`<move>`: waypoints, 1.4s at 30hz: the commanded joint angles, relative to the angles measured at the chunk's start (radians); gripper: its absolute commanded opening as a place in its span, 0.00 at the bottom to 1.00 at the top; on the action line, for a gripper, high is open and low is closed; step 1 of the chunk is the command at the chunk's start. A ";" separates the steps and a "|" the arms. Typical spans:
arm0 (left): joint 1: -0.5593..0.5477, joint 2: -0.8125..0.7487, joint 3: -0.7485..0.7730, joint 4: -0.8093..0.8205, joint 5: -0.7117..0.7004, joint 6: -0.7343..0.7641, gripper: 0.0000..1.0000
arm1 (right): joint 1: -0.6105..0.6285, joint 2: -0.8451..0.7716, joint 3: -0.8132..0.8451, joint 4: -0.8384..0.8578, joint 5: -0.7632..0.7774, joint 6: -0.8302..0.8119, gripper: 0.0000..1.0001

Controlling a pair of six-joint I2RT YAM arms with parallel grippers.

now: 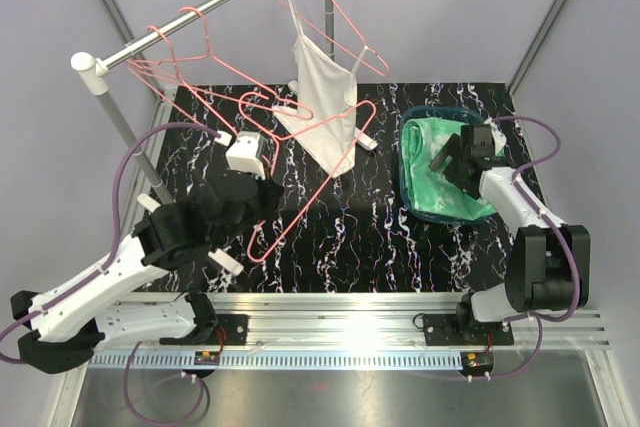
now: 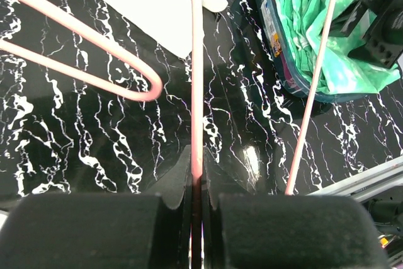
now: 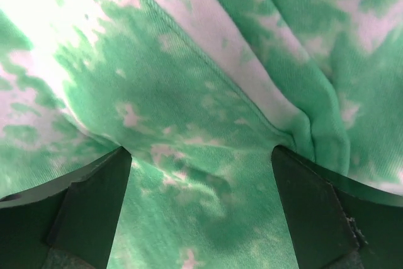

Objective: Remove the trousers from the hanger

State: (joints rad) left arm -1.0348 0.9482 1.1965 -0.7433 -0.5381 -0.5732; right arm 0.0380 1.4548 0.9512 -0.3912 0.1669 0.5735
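At surface's right edge: right tool [image 3: 200,152] wide over green trousers [image 3: 189,80] in bin [image 1: 408,185], apparently depositing; left tool [image 2: 197,171] pinches bare hanger [image 2: 196,92], steadying it.

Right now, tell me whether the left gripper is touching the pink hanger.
Touching. The left wrist view shows the left gripper shut on the pink hanger wire.

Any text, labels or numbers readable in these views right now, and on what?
Nothing is readable in any view.
The sticker on the teal bin wall: print too small and blurred to read.
On the green and white trousers, pink hanger and tank top: no print visible.
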 commanded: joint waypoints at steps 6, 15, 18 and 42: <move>-0.001 -0.051 0.067 -0.011 -0.028 -0.013 0.00 | 0.010 -0.093 0.314 -0.166 -0.069 -0.136 0.99; -0.001 -0.023 0.188 -0.105 -0.054 -0.042 0.00 | 0.007 0.298 0.511 -0.203 -0.009 -0.213 1.00; -0.001 0.009 0.261 -0.184 -0.095 -0.045 0.00 | 0.008 0.445 0.466 -0.144 -0.036 -0.147 1.00; 0.005 0.468 0.890 -0.585 -0.542 0.013 0.00 | 0.008 -0.091 0.618 -0.319 -0.056 -0.224 0.99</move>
State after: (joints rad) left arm -1.0348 1.4006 2.0373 -1.2682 -0.9646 -0.5503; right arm 0.0391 1.4631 1.5997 -0.6743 0.1356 0.3874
